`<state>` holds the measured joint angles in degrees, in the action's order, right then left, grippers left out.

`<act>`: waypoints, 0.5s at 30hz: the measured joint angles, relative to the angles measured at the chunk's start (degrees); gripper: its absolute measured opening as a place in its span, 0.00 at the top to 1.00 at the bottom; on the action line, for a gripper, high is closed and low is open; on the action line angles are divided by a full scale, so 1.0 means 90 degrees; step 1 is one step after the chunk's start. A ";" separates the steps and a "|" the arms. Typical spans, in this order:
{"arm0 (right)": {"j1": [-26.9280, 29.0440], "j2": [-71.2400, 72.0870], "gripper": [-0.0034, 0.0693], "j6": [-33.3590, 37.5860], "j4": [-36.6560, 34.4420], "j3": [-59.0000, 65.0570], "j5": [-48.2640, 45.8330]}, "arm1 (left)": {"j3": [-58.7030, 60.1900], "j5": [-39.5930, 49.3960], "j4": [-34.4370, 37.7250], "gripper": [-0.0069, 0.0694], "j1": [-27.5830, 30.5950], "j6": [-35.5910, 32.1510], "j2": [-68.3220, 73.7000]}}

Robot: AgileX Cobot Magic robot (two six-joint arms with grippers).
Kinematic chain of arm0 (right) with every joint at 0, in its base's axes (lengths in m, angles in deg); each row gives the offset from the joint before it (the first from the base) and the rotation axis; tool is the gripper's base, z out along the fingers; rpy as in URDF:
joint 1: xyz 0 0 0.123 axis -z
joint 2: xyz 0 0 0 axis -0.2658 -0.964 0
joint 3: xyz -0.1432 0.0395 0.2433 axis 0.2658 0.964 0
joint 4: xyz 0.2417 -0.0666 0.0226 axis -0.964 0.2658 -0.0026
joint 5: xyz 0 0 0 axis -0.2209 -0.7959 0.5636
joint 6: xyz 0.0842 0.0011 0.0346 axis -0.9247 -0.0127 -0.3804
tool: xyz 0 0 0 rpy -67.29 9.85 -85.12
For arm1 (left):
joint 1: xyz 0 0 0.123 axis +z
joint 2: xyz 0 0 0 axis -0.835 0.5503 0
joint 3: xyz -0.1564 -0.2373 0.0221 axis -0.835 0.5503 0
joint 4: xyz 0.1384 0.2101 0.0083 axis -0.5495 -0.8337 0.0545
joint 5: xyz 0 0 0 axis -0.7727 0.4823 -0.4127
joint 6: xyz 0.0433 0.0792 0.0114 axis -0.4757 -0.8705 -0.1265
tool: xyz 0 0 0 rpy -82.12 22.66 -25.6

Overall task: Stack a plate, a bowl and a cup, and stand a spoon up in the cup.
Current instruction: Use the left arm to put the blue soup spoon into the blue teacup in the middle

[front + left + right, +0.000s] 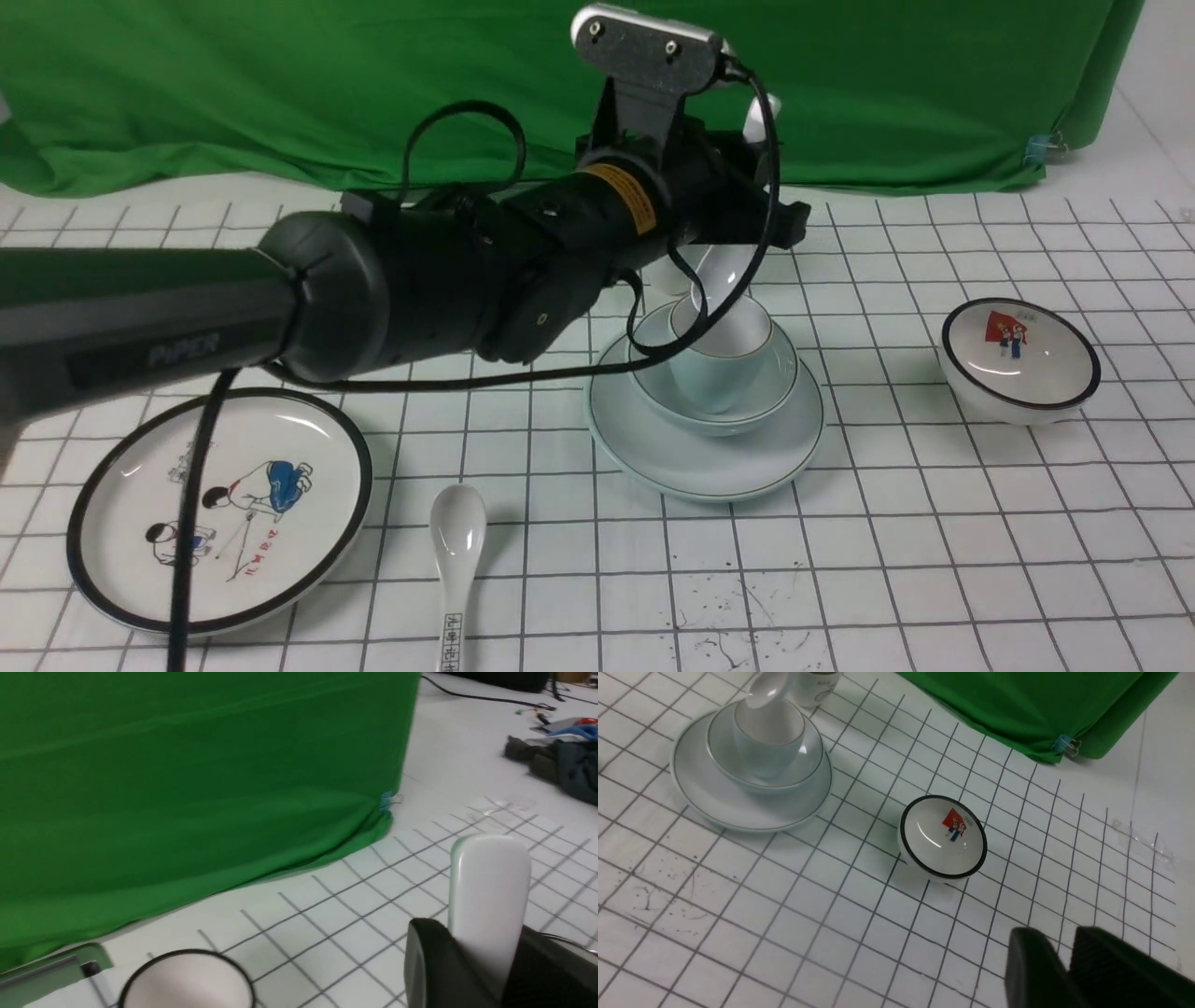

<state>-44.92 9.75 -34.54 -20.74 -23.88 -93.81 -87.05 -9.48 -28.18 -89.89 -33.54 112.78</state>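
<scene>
Above the mid-table stack, pinches the spoon (pixel 488 882) by its flat, glossy white ceramic handle in the left gripper (pixel 488 956), jaws narrowed onto it, rounded scoop at the rim of the small pale blue cup (pixel 724 359). Shows cup nested in smooth bowl (pixel 775 392) on wide shallow plate (pixel 709 457). Hangs the right gripper (pixel 1066 947) over gridded cloth (pixel 831 905), fingers barely apart, empty.

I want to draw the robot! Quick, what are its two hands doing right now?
Left gripper: closed, holding the spoon by its handle.
Right gripper: slightly open, holding nothing.
</scene>
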 joint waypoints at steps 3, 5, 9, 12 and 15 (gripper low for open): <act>0.0000 0.0000 0.72 0.0000 0.0051 0.0000 0.0005 | 0.0000 -0.0057 0.0045 0.80 0.0036 -0.0007 0.0179; 0.0000 0.0000 0.72 0.0000 0.0082 0.0000 0.0005 | 0.0000 -0.0087 0.0036 0.80 0.0021 -0.0007 0.0277; 0.0000 0.0000 0.72 0.0000 0.0149 0.0000 0.0005 | 0.0000 -0.0147 0.0021 0.80 0.0020 -0.0013 0.0398; 0.0000 0.0000 0.72 0.0000 0.0171 0.0000 0.0007 | 0.0000 -0.0154 0.0015 0.80 0.0020 -0.0013 0.0495; 0.0000 0.0000 0.71 -0.0013 0.0189 0.0000 0.0007 | 0.0000 -0.0086 0.0013 0.80 0.0020 -0.0013 0.0549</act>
<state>-44.92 9.75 -34.66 -19.04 -23.88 -93.75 -87.05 -10.26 -28.06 -89.71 -33.66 117.72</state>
